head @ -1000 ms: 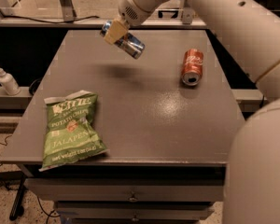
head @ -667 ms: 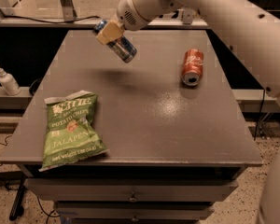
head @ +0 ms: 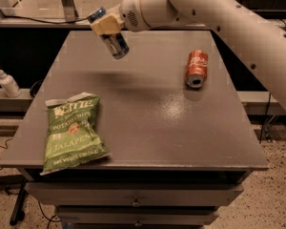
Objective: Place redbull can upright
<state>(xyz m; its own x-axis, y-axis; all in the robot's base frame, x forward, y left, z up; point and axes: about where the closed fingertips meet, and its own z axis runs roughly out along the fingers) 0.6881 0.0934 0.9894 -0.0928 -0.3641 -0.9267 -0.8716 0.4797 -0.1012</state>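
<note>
The redbull can (head: pixel 115 44), slim, blue and silver, hangs tilted in the air over the far left part of the grey table (head: pixel 148 113). Its lower end points down and to the right, and its upper end pokes out behind the gripper. My gripper (head: pixel 105 25), cream-coloured at the end of the white arm coming in from the upper right, is shut on the can around its upper half. The can's shadow lies on the table below it.
A wider orange-red soda can (head: pixel 196 68) lies on its side at the far right of the table. A green chip bag (head: pixel 72 131) lies flat at the front left. A white pump bottle (head: pixel 7 82) stands on a ledge to the left.
The arm has turned and moved slightly left and up with the can in it, still over the table's far left part. The can now hangs more steeply. The soda can and chip bag have not moved.
</note>
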